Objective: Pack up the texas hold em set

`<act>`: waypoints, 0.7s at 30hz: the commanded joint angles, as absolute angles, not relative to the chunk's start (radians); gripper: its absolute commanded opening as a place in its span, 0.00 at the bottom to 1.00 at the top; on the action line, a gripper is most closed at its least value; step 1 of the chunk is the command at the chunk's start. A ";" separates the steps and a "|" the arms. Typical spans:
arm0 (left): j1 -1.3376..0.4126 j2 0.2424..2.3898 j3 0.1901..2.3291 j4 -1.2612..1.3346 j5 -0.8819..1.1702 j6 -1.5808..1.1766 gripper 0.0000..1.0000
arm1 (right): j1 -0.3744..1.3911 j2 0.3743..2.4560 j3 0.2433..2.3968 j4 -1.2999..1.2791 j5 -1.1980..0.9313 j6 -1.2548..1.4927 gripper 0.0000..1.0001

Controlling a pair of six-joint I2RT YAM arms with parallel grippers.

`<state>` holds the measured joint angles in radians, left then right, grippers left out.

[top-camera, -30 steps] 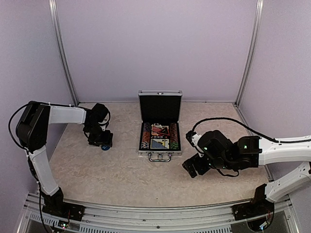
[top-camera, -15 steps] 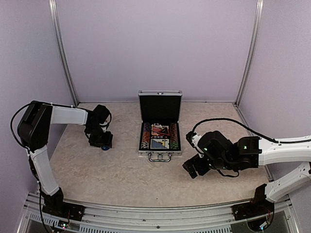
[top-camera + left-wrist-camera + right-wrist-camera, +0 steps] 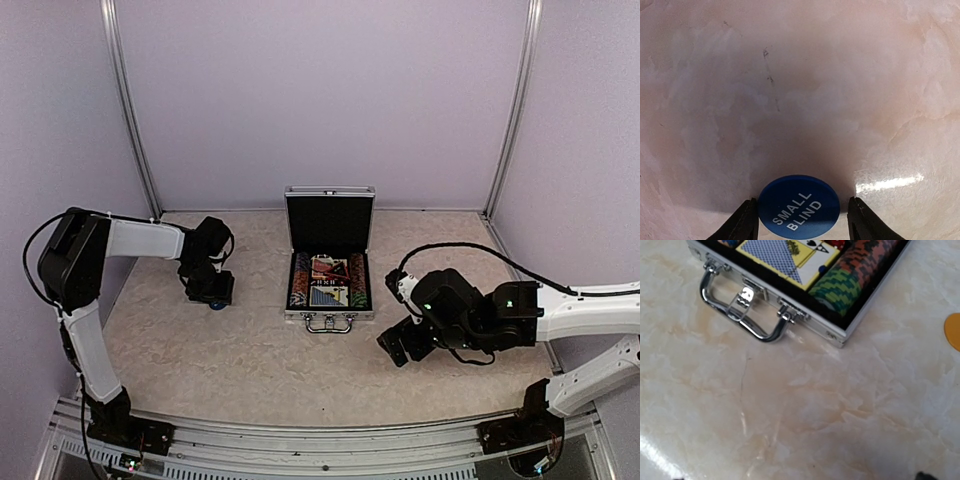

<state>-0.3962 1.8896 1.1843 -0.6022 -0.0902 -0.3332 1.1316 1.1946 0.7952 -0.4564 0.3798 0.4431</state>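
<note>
We count one ribbed silver aluminium case (image 3: 329, 222), open, and one round blue disc (image 3: 799, 206) between our left gripper's (image 3: 803, 215) two spread fingers; our right gripper's (image 3: 393, 347) fingers gape empty.

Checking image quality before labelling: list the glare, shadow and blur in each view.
Top external: even, soft light; the open case reads small but sharp. Left wrist: a dark shadow covers the table above the blue disc, with a bright glare streak to its right. Right wrist: glare at the table's lower left; the orange disc is cropped by the right edge.
</note>
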 commanded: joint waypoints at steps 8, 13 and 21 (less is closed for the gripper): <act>-0.428 1.950 1.149 -0.617 -0.116 -0.354 0.56 | 1.124 1.164 0.775 -0.448 0.390 0.457 1.00; -0.428 1.949 1.146 -0.623 -0.128 -0.353 0.53 | 1.124 1.161 0.770 -0.448 0.390 0.460 1.00; -0.434 1.930 1.161 -0.623 -0.120 -0.354 0.45 | 1.124 1.163 0.767 -0.443 0.392 0.462 1.00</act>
<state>-0.4248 1.8923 1.1843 -0.5877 -0.1200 -0.3531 1.1313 1.1812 0.7757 -0.4572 0.3805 0.4484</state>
